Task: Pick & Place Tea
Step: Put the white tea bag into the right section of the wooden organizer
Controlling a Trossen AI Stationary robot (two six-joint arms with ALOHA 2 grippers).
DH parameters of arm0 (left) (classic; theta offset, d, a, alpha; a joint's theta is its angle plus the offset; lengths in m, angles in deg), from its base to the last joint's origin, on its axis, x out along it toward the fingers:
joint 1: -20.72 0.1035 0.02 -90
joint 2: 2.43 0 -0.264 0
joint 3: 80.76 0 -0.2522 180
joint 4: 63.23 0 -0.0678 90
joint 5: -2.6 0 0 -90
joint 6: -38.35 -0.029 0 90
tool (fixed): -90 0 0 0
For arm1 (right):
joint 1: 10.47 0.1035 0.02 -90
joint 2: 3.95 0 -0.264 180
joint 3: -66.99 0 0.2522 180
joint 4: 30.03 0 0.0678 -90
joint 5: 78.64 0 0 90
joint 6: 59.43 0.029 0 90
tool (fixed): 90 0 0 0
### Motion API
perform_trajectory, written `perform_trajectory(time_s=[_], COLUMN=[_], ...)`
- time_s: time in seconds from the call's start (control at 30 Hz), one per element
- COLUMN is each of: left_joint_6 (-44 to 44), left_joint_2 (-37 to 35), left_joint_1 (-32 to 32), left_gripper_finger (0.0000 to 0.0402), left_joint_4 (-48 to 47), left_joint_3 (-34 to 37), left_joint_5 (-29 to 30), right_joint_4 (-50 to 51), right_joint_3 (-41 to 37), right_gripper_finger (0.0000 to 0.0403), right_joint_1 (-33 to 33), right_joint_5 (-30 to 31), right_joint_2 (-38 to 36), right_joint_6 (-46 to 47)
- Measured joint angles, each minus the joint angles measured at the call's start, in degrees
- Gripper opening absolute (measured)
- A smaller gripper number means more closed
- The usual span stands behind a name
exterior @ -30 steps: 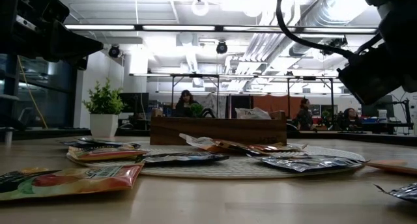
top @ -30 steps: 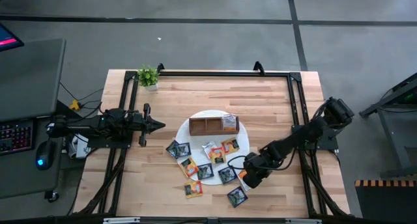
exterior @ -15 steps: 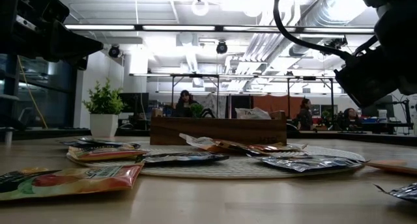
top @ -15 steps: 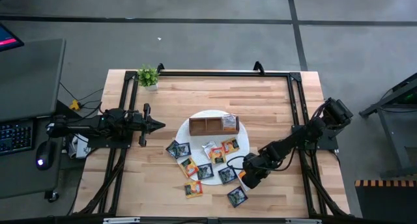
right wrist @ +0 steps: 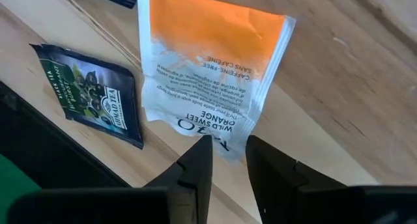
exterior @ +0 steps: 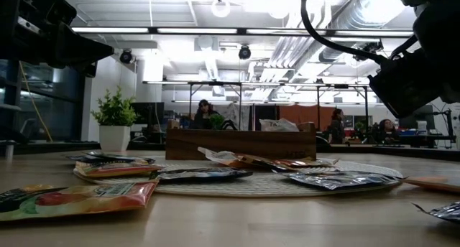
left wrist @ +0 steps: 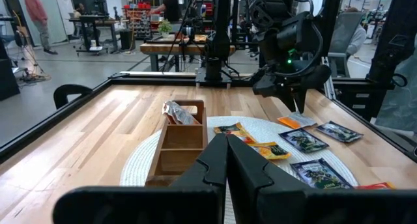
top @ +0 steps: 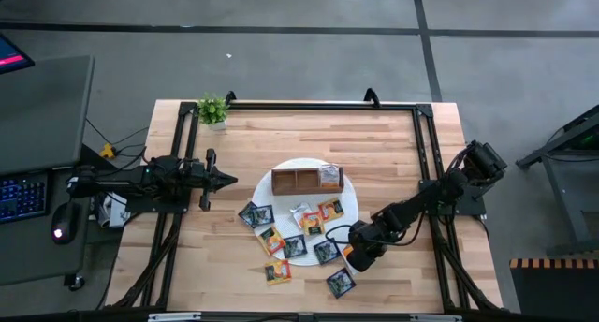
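Several flat tea sachets, dark green, orange-yellow and white-orange, lie on and around a round white mat (top: 281, 166). One silvery sachet (top: 328, 176) sits in the right compartment of the brown wooden box (top: 307, 180). My right gripper (right wrist: 229, 160) points down at the mat's near-right edge and is open by a narrow gap. Its fingers stand either side of the white corner of a white-and-orange sachet (right wrist: 208, 61), which lies flat on the table. In the left wrist view this gripper (left wrist: 298, 109) hangs just above that sachet (left wrist: 294, 122). My left gripper (top: 229, 180) waits shut, left of the mat.
A dark green sachet (right wrist: 98, 97) lies beside the white-orange one, and another (top: 340, 283) lies near the table's near edge. A small potted plant (top: 213, 109) stands at the far-left corner. Black frame rails run along the table's edges. Bare wood shows on the far and right sides.
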Motion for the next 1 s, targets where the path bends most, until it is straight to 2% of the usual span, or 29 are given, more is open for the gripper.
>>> perform_trajectory(time_s=[0.7,0.83,1.0], left_joint_6=[0.0,0.0,0.0], left_joint_2=[0.0,0.0,0.0], left_joint_1=[0.0,0.0,0.0], left_gripper_finger=[0.0001,0.0001,0.0001], left_joint_4=[0.0,0.0,0.0], left_joint_3=[0.0,0.0,0.0], left_joint_5=[0.0,0.0,0.0], right_joint_4=[-2.1,-1.8,-1.4], right_joint_3=[0.1,0.0,0.0], right_gripper_finger=[0.0091,0.0069,0.0012], right_joint_1=[0.1,0.1,0.1], right_joint_5=[-0.4,-0.3,-0.1], right_joint_2=[2.1,2.2,2.2], right_joint_6=[1.5,1.3,0.2])
